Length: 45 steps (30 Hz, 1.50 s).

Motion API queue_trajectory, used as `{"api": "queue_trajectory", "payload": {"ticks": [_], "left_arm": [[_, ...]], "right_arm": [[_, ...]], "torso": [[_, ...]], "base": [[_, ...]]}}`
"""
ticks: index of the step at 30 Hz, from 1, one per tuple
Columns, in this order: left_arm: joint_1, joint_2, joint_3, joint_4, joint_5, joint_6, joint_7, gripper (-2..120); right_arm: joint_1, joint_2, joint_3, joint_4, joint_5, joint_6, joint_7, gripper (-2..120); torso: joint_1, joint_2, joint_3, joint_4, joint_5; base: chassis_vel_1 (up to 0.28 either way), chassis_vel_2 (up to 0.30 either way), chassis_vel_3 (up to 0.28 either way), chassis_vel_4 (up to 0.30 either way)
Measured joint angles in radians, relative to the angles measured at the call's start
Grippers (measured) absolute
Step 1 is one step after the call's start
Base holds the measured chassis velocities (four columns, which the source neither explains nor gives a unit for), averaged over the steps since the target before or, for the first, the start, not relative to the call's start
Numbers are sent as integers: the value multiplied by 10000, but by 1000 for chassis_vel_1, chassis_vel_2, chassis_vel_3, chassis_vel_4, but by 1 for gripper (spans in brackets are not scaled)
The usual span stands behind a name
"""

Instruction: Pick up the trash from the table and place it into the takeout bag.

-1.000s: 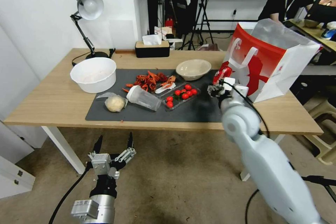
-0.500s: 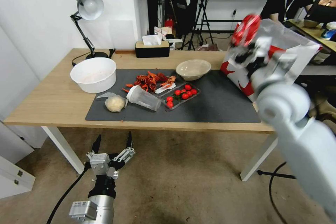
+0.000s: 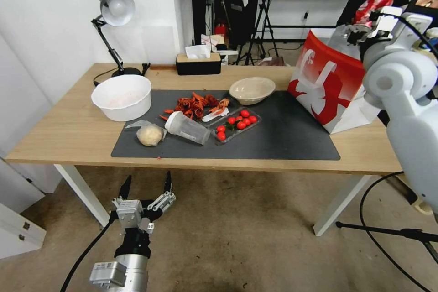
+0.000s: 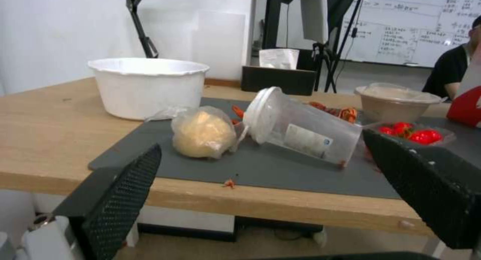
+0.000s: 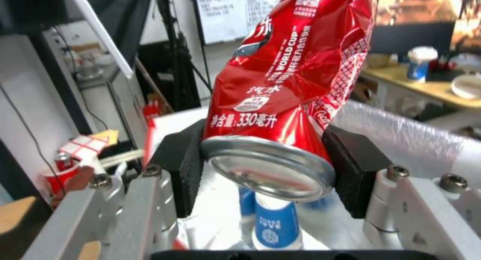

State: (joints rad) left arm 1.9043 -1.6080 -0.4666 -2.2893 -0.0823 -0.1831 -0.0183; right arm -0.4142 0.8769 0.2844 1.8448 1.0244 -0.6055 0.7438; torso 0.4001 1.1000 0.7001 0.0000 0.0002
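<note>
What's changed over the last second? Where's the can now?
The right gripper has carried the crushed red can from the mat beside the takeout bag up above the bag's open top, still clamped on it. A blue-white cup shows in the bag below. The left gripper stays parked, open, in front of the table; the rest is unmoved.
</note>
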Motion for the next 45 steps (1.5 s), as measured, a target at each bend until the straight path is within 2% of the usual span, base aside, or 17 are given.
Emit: {"api": "queue_trajectory", "payload": {"ticks": [5,6,7,8,14,25,29,33,35,37,38,39,40,41,43,44,45], "left_arm": [[-2,0,16,0,-7,-1,6,100],[-2,0,21,0,-7,-1,9,100],[-2,0,21,0,-7,-1,9,100],[0,0,21,-7,-7,-1,14,100],[28,0,8,-29,-8,0,20,100],[16,0,-14,-112,-42,35,36,100],[-138,0,-326,-257,-193,186,88,100],[-16,0,-373,-312,-261,130,125,100],[22,0,-355,-305,-261,77,146,100],[17,-1,-356,-305,-263,76,146,100],[-11,0,-367,-290,-282,76,150,100],[-11,0,-367,-290,-282,76,150,100],[-15,-1,-370,-245,-287,75,154,100],[-15,-1,-370,-245,-287,75,154,100],[-31,0,-342,-143,-286,37,146,100],[-39,-1,-320,-119,-286,18,143,100],[-39,-1,-320,-119,-286,18,143,100]], "right_arm": [[346,-15,-18,-778,493,-39,264,61],[381,-6,-12,-1050,593,-45,223,70],[381,-6,-12,-1050,593,-45,223,70],[377,2,-5,-1240,615,-43,91,76],[280,25,18,-1314,700,-101,-105,97],[164,115,-19,-1281,709,-136,-136,100],[-66,145,-55,-994,675,-91,-143,100],[-449,134,-58,-516,158,594,-843,100],[-1065,30,-50,76,-681,1518,-1932,100],[-1197,1,-35,205,-783,1655,-2076,100],[-1838,-123,73,797,-1209,2279,-2735,100],[-1838,-123,73,797,-1209,2279,-2735,100],[-2613,-270,330,1258,-1679,2902,-3477,100],[-2613,-270,330,1258,-1679,2902,-3477,100],[-4197,-492,855,1699,-2621,3849,-4949,100],[-4858,-531,985,1825,-2841,4177,-5335,100],[-4858,-531,985,1825,-2841,4177,-5335,100]], "torso": [[-1,0,0,0,-2],[0,0,-1,0,-1],[0,0,-1,0,-1],[0,-1,0,-1,2],[-1,0,-1,0,-2],[0,-1,-1,0,-2],[0,-1,0,0,-2],[-1,0,-2,1,-4],[-1,-1,-1,1,-2],[0,-1,-1,3,-5],[-1,-1,-1,-1,0],[-1,-1,-1,-1,0],[-1,0,-2,2,-6],[-1,0,-2,2,-6],[-1,0,-2,-6,1],[-2,1,-3,-6,-2],[-2,1,-3,-6,-2]], "base": [[0,0,0,0],[0,0,0,0],[0,0,0,0],[0,0,0,0],[0,0,0,0],[0,0,0,0],[0,0,0,0],[0,0,0,0],[0,0,0,0],[0,0,0,0],[0,0,0,0],[0,0,0,0],[0,0,0,0],[0,0,0,0],[0,0,0,0],[0,0,0,0],[0,0,0,0]]}}
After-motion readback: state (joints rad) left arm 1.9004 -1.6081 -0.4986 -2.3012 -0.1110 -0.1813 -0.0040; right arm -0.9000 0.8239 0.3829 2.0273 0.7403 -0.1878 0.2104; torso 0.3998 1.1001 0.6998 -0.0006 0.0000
